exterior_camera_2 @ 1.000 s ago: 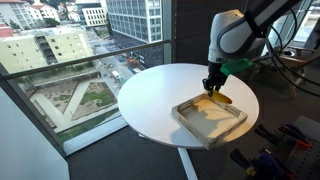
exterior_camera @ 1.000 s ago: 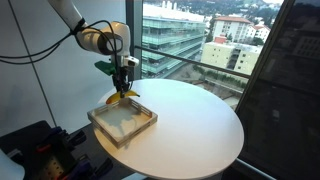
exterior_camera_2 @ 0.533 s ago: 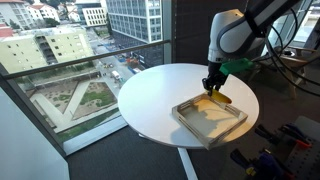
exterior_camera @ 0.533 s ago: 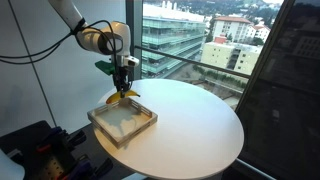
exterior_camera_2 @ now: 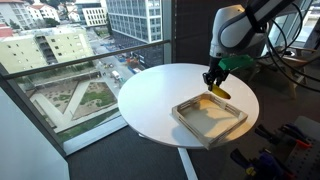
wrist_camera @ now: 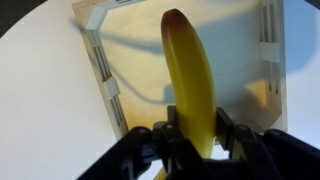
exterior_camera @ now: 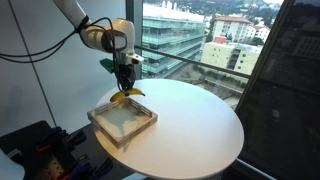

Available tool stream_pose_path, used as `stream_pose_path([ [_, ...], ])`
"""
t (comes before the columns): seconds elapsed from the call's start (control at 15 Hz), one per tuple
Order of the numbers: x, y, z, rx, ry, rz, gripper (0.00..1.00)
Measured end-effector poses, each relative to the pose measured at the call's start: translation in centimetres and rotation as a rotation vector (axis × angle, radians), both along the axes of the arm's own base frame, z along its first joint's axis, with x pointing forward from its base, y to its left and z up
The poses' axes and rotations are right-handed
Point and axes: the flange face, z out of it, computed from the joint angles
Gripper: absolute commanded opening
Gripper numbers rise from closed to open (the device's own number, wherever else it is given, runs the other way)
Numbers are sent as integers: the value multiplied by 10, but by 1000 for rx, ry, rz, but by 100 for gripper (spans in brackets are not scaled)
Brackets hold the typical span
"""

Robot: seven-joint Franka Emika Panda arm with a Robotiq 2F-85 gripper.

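Up high behind floor-to-ceiling windows (exterior_camera: 190, 40) that look onto office blocks and a street (exterior_camera_2: 60, 60), a round white desk (exterior_camera: 195, 125) carries a shallow, square wooden tray with a pale base (exterior_camera: 138, 132). The tray lies near the desk's edge on the robot's side, seen in both exterior views (exterior_camera_2: 192, 129). Dark equipment and cables (exterior_camera: 35, 142) sit on the floor beside the desk.

The robot's hand (exterior_camera: 125, 85) is clamped tight on a ripe yellow banana (exterior_camera: 127, 95), gripping it around the middle. The fruit hangs in the air just above the tray's rim, clear of the wood in an exterior view (exterior_camera_2: 218, 91). In the wrist view, the banana (wrist_camera: 192, 75) juts out from between the dark fingers (wrist_camera: 228, 128), with the tray's base and white corner brackets (wrist_camera: 95, 18) below it.
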Motion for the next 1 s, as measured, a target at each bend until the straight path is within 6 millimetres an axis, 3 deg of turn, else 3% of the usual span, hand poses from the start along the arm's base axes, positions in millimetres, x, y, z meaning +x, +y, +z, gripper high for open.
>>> stream_pose_path([
  [1.0, 11, -78, 20, -14, 10, -221, 15],
])
